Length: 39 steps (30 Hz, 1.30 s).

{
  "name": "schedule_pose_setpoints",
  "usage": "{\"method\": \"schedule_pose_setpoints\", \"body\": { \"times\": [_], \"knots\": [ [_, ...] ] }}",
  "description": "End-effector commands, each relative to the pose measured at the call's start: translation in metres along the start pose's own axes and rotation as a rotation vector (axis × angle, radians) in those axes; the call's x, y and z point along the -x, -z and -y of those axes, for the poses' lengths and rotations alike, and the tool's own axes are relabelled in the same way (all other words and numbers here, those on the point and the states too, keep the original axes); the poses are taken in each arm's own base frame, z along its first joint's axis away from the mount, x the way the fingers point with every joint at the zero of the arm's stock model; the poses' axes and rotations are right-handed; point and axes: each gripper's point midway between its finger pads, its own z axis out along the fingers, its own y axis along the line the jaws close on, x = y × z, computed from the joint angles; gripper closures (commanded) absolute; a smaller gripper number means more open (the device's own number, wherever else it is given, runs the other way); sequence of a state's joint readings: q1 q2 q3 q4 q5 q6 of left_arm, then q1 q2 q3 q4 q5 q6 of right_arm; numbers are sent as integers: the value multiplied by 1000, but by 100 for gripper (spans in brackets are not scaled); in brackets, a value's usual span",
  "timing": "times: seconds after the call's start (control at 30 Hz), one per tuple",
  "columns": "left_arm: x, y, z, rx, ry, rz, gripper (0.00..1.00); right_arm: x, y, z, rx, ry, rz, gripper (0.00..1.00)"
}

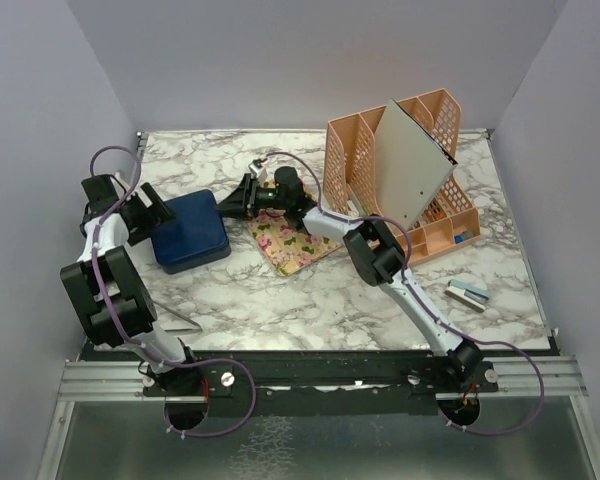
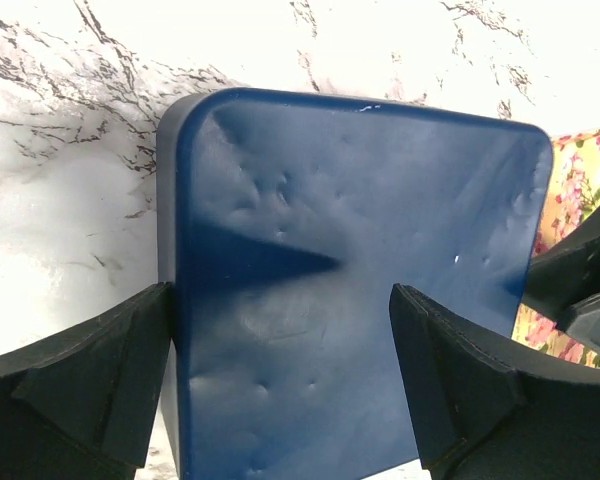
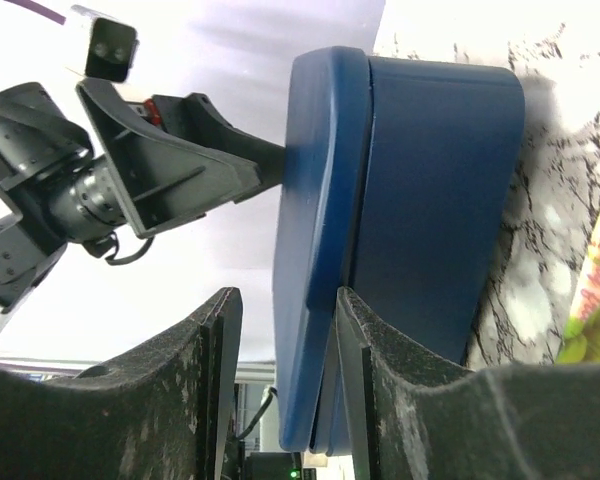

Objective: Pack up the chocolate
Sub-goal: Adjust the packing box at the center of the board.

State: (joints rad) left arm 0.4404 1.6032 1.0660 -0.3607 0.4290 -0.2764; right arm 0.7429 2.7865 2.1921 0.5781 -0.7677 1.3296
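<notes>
One dark blue box (image 1: 190, 230) lies flat with its lid on. No chocolate shows, so its place and heading cannot be told. The left gripper (image 2: 282, 292) stands spread wide over the box's lid, gripping it. The right gripper (image 3: 288, 296) straddles the lid's rim at the box's right edge; whether it pinches, I cannot tell. One floral sheet (image 1: 292, 243) lies just right of the box.

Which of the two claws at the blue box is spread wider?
The left claw: its fingers stand far apart over the box, while the right claw has them close together, either side of the lid rim.
</notes>
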Motion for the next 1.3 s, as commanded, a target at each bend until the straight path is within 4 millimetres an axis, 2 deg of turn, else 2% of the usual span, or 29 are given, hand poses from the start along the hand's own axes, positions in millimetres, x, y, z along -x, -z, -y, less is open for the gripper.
{"method": "schedule_pose_setpoints", "body": {
  "times": [0.0, 0.23, 0.37, 0.43, 0.6, 0.67, 0.77, 0.93, 1.07, 1.17, 1.27],
  "knots": [
    [-43, 17, 100, -376, 23, -176, 10, -66, -27, -60, 207, 48, -192, 55],
    [-45, 15, 100, -361, 6, -173, 10, -67, -26, -58, 160, 53, -214, 59],
    [-42, 15, 108, -375, -3, -173, 10, -70, -30, -54, 66, 186, -247, 61],
    [-39, 17, 112, -383, -7, -166, 10, -69, -30, -41, -21, 331, -248, 61],
    [-31, 22, 124, -401, -17, -148, 11, -66, -25, -9, -153, 457, -239, 61],
    [-33, 20, 125, -398, -20, -155, 11, -68, -24, -5, -150, 469, -243, 61],
    [-38, 15, 118, -365, -30, -156, 11, -80, -23, -28, -13, 409, -251, 61],
    [-49, 10, 109, -345, -40, -179, 11, -80, -21, -77, 164, 281, -254, 61],
    [-48, 10, 104, -322, -59, -164, 11, -84, -14, -107, 290, 121, -280, 61],
    [-50, 8, 103, -319, -61, -170, 11, -85, -10, -115, 320, 32, -290, 62],
    [-52, 8, 104, -323, -61, -171, 11, -84, -14, -99, 229, 48, -280, 62]
  ]
}}
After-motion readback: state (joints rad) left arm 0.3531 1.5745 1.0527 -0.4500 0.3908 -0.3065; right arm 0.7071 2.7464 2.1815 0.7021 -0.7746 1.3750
